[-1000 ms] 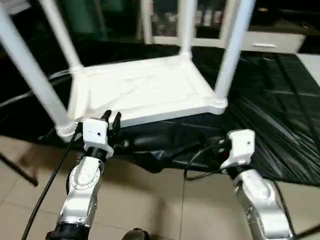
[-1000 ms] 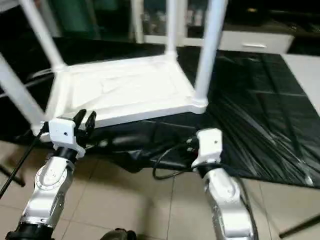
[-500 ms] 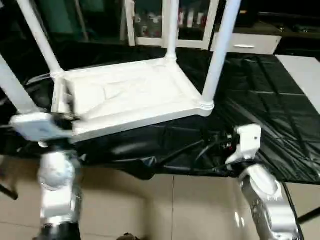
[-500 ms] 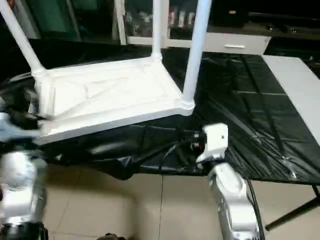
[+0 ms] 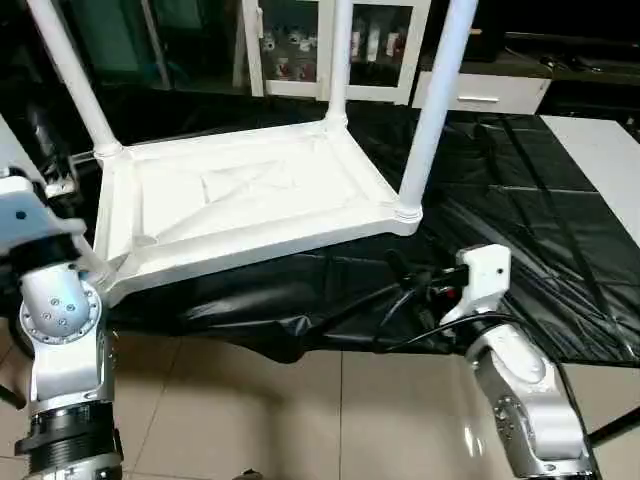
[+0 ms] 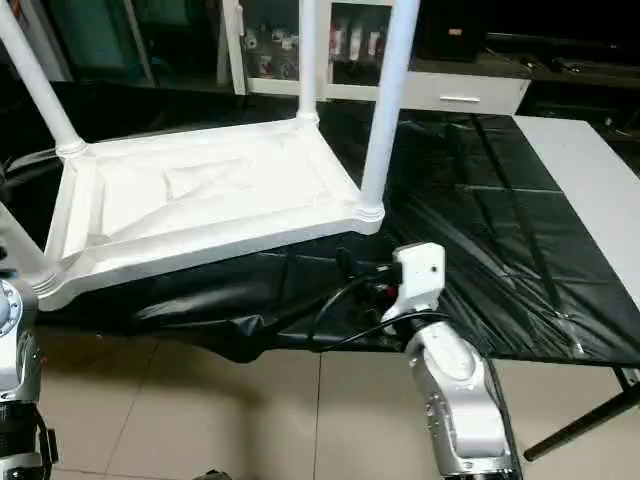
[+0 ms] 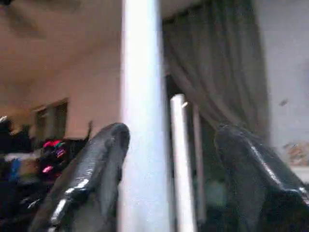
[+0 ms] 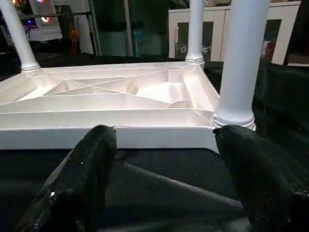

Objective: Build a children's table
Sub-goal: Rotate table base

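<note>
The children's table lies upside down on the black-covered work surface (image 5: 520, 200). Its ribbed white tabletop (image 5: 240, 200) faces up, and white legs stand in the corner sockets, among them the near right leg (image 5: 430, 110) and the far left leg (image 5: 75, 75). My left arm (image 5: 55, 310) is at the tabletop's near left corner. My left gripper (image 7: 171, 130) is open, with a white leg (image 7: 140, 121) standing between its fingers, close to one finger (image 7: 96, 164). My right gripper (image 8: 164, 130) is open and holds nothing, low in front of the tabletop's near edge (image 8: 106, 135).
Black cables (image 5: 370, 310) loop from my right wrist over the table's front edge. A white glass-door cabinet (image 5: 300, 45) stands behind, and a white surface (image 5: 600, 150) lies at the right. Tiled floor (image 5: 260, 410) is below.
My left arm has swung from the tabletop's front edge out to the near left corner, and its fingers have spread wider around a leg. The camera has shifted. The right arm has barely moved.
</note>
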Controlling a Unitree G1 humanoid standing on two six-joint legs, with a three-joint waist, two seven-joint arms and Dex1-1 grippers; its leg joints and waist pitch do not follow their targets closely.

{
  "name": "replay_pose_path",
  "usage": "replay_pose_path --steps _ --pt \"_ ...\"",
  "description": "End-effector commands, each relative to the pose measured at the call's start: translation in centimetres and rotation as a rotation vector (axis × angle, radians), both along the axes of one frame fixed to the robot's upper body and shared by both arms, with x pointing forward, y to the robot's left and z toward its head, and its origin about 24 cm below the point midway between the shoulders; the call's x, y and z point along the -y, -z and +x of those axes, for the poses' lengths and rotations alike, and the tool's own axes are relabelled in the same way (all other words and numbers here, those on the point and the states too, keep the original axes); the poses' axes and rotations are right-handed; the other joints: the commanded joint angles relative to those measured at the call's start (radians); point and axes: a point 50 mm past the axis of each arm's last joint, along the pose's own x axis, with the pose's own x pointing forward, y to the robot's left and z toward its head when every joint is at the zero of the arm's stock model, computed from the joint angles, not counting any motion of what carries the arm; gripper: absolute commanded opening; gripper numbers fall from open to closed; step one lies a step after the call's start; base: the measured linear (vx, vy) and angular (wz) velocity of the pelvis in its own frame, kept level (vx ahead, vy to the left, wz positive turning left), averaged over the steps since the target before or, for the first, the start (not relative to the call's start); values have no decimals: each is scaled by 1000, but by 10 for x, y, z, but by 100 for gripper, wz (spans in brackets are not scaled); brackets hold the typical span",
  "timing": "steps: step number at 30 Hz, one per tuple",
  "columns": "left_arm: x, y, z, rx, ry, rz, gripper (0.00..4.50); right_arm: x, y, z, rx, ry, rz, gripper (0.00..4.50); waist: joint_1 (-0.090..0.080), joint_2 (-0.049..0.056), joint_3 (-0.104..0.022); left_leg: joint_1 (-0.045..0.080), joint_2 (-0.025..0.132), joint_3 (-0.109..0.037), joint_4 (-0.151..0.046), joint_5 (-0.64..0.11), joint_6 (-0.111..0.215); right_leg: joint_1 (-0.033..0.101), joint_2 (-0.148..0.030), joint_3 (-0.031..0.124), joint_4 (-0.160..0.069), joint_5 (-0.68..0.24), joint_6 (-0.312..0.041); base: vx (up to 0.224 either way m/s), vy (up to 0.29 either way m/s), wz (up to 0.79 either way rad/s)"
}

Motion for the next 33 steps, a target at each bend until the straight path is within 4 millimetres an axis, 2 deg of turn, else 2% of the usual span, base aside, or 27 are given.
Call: replay_pose_path --steps 1,2,3,5,6,7,8,9,10,11,14,16,18,19,21,22,24,25,26,27,29,31,32,33 --pt "-12 0 4 -14 -58 -54 358 -4 -3 0 -1 -25 10 363 1 23 -55 30 61 -32 -100 -485 -73 15 -47 49 -70 -254 -126 0 0 0" --pt "-13 8 12 -65 -2 -114 374 -5 -1 -1 -5 -29 10 363 2 20 -54 31 59 -31 -100 -498 -75 14 -47 49 -72 -265 -129 0 0 0" --pt "-13 11 16 -91 28 -131 383 -6 -1 -1 -7 -31 11 363 6 28 -54 37 58 -31 -99 -513 -80 7 -46 50 -73 -276 -133 0 0 0" --pt "-14 16 18 -119 41 -148 389 -7 0 -2 -9 -32 11 363 6 28 -54 33 61 -34 -103 -525 -87 10 -47 50 -71 -276 -137 0 0 0" --pt "-17 26 21 -167 41 -184 395 -7 1 -2 -16 -34 11 363 7 33 -54 34 61 -33 -103 -532 -90 8 -46 50 -72 -273 -138 0 0 0" --pt "-20 33 21 -196 34 -212 406 -8 1 -2 -20 -35 11 363 5 28 -54 32 59 -33 -103 -532 -89 10 -46 50 -71 -267 -138 0 0 0" --pt "-20 42 24 -233 76 -271 406 -7 2 -3 -23 -36 10 363 5 29 -54 30 58 -33 -103 -528 -87 11 -48 51 -71 -268 -138 0 0 0" --pt "-19 48 26 -254 111 -311 426 -7 2 -3 -24 -36 9 363 6 29 -56 31 59 -32 -103 -523 -87 12 -49 51 -71 -267 -139 0 0 0" --pt "-19 53 26 -277 120 -319 431 -7 2 -3 -25 -37 10 363 5 32 -54 32 58 -30 -103 -525 -87 8 -49 52 -74 -272 -143 0 0 0" --pt "-12 60 28 -314 187 -323 436 -7 3 -3 -27 -40 6 363 6 33 -56 32 59 -31 -103 -525 -88 10 -50 52 -73 -266 -145 0 0 0" --pt "-2 66 30 -341 298 -318 448 -7 3 -3 -28 -46 1 363 8 33 -56 31 63 -30 -105 -514 -84 11 -50 52 -70 -228 -158 0 0 0" --pt "11 79 31 -442 441 -266 448 -7 4 -4 -40 -61 -10 363 10 34 -56 33 63 -27 -104 -508 -78 10 -50 53 -71 -229 -160 0 0 0" --pt "21 92 30 -552 552 -212 448 -7 7 -6 -58 -83 -24 363 18 35 -55 36 65 -24 -105 -513 -75 7 -49 55 -72 -246 -154 0 0 0" --pt "33 105 29 -672 669 -128 448 -7 11 -8 -86 -118 -48 363 28 39 -52 41 66 -22 -106 -532 -78 1 -49 59 -78 -285 -144 0 0 0" --pt "37 109 29 -711 711 -113 448 -6 13 -9 -97 -130 -56 363 38 40 -52 45 67 -21 -107 -546 -84 -2 -49 62 -78 -316 -136 0 0 0" --pt "46 113 30 -766 772 -62 448 -5 15 -11 -110 -149 -75 363 46 31 -48 52 67 -16 -108 -574 -90 -10 -51 68 -84 -363 -130 0 0 0" --pt "64 120 34 -861 857 23 448 -3 18 -12 -128 -172 -105 363 48 29 -48 50 67 -16 -109 -568 -86 -9 -53 71 -86 -394 -120 0 0 0" --pt "73 121 37 -882 899 54 448 -1 19 -12 -137 -179 -119 363 50 33 -44 58 68 -13 -111 -586 -89 -18 -50 74 -94 -441 -100 0 0 0" --pt "81 122 42 -892 910 65 448 0 19 -12 -139 -183 -135 363 52 31 -43 62 67 -11 -110 -596 -94 -22 -50 76 -96 -462 -93 -52 14 13" --pt "90 121 48 -893 922 74 448 1 18 -11 -136 -181 -147 363 52 28 -40 64 66 -12 -111 -620 -100 -23 -54 78 -102 -520 -81 -52 14 13" --pt "112 119 59 -892 959 111 448 4 16 -8 -134 -165 -153 363 48 23 -41 56 66 -18 -114 -616 -98 -15 -58 75 -104 -546 -71 -51 26 4" --pt "135 115 67 -887 1007 147 448 6 14 -5 -130 -146 -157 363 48 23 -40 60 66 -22 -113 -644 -100 -17 -61 72 -110 -579 -66 -54 26 0" --pt "149 113 71 -882 1041 150 448 7 13 -3 -130 -138 -159 363 43 21 -37 60 65 -22 -114 -654 -99 -18 -59 70 -113 -590 -65 -65 21 -1" --pt "174 109 76 -873 1102 159 448 9 12 -2 -134 -124 -164 363 41 19 -37 62 63 -25 -114 -675 -100 -15 -59 64 -118 -614 -61 -96 40 -2"
